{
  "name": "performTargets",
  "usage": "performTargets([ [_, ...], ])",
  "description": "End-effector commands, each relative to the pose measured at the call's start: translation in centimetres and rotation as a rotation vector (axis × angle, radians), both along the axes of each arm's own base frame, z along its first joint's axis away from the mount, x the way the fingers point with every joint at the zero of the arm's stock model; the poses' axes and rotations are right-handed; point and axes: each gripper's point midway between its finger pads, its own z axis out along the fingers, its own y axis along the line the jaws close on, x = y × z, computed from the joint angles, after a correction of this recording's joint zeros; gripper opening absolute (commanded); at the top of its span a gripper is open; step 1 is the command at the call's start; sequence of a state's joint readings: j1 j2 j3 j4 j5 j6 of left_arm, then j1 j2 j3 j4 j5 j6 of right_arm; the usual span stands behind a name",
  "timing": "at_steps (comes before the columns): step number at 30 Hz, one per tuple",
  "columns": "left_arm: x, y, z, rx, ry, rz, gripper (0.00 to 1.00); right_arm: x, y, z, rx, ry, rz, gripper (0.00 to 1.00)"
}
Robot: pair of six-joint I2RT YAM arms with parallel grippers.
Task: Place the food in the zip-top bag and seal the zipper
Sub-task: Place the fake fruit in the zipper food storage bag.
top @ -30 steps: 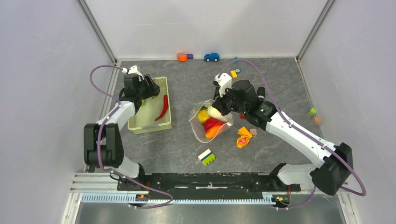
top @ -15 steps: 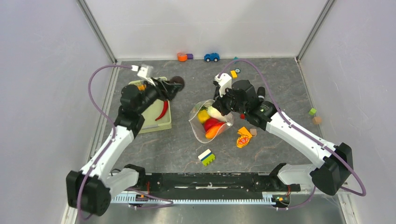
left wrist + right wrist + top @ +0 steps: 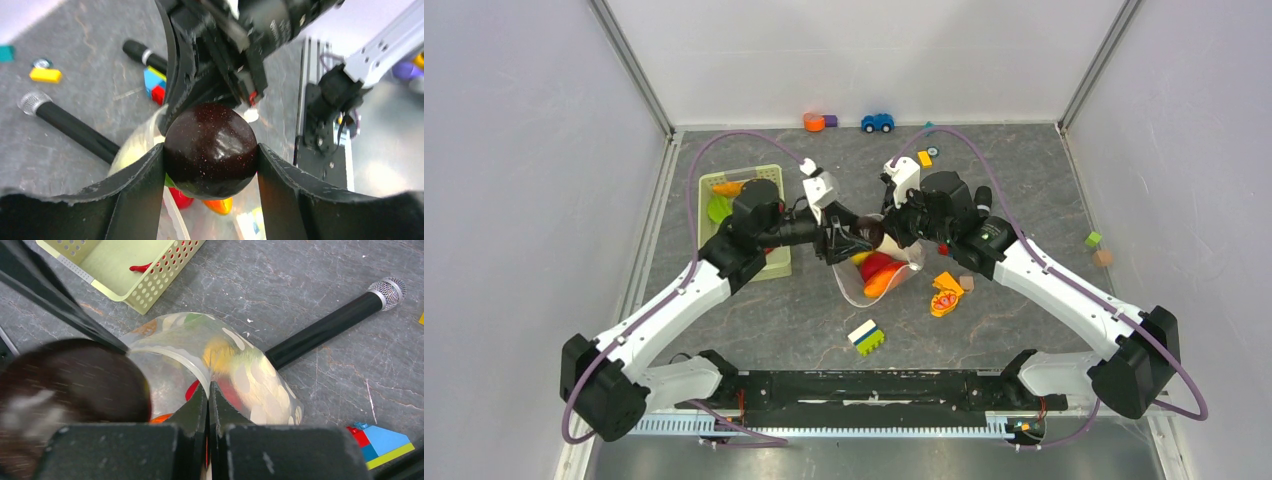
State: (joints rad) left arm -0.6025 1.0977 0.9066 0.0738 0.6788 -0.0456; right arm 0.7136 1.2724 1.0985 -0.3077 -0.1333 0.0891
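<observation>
The clear dotted zip-top bag lies mid-table with its mouth held up. Inside it are yellow, red and orange food pieces. My right gripper is shut on the bag's rim, beside the whitish zipper. My left gripper is shut on a round dark purple piece and holds it right at the bag's mouth. The green basket holds an orange carrot, a green piece and a red chili.
An orange-and-red lumpy toy and a stacked block lie near the bag. A black microphone lies behind the bag. A blue car and small blocks lie at the back wall and right edge.
My left arm has swung from the basket across to the bag's mouth, carrying the dark purple piece. The right arm and the bag have stayed still.
</observation>
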Motion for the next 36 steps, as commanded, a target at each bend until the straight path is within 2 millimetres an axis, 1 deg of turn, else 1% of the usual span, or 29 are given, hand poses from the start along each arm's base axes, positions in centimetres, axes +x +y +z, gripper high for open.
performTargets([
  [1, -1.2, -0.3, -1.9, 0.129, -0.027, -0.122, 0.49, 0.1, 0.3, 2.7, 0.057, -0.064, 0.002, 0.00],
  [3, -1.8, -0.4, -2.2, 0.135, -0.032, -0.163, 0.50, 0.1, 0.4, 2.9, 0.058, -0.067, 0.006, 0.00],
  [4, -2.2, -0.4, -2.4, 0.141, -0.035, -0.184, 0.52, 0.1, 0.4, 2.8, 0.056, -0.067, 0.007, 0.00],
  [6, -2.4, -0.4, -2.7, 0.148, -0.040, -0.195, 0.57, 0.2, 0.3, 2.8, 0.055, -0.067, 0.004, 0.00],
  [8, -2.5, -0.3, -2.8, 0.155, -0.034, -0.193, 0.58, 0.1, 0.4, 2.8, 0.058, -0.064, 0.007, 0.00],
  [10, -2.6, -0.3, -3.1, 0.172, -0.033, -0.199, 0.64, 0.0, 0.4, 2.8, 0.059, -0.062, 0.012, 0.00],
  [13, -2.2, -0.3, -3.5, 0.189, -0.028, -0.178, 0.67, 0.0, 0.4, 2.7, 0.061, -0.060, 0.005, 0.00],
  [23, -0.9, -0.3, -4.4, 0.233, 0.004, -0.127, 0.71, -0.2, 0.4, 2.8, 0.067, -0.059, 0.014, 0.00],
  [26, -0.3, -0.3, -4.8, 0.248, 0.013, -0.099, 0.77, -0.1, 0.4, 2.9, 0.065, -0.062, 0.010, 0.00],
  [27, -0.1, -0.2, -4.9, 0.256, 0.021, -0.090, 0.81, -0.1, 0.4, 2.8, 0.065, -0.061, 0.012, 0.00],
  [29, 0.4, -0.1, -5.2, 0.277, 0.028, -0.070, 0.94, -0.2, 0.4, 2.8, 0.065, -0.061, 0.017, 0.00],
  [30, 0.7, 0.0, -5.3, 0.286, 0.030, -0.055, 0.99, -0.1, 0.4, 2.8, 0.062, -0.063, 0.015, 0.00],
  [33, 1.2, 0.2, -5.4, 0.297, 0.030, -0.022, 1.00, -0.1, 0.3, 2.9, 0.062, -0.066, 0.013, 0.00],
  [36, 0.8, 0.2, -4.8, 0.280, 0.014, -0.035, 1.00, -0.1, 0.4, 2.8, 0.062, -0.064, 0.015, 0.00],
])
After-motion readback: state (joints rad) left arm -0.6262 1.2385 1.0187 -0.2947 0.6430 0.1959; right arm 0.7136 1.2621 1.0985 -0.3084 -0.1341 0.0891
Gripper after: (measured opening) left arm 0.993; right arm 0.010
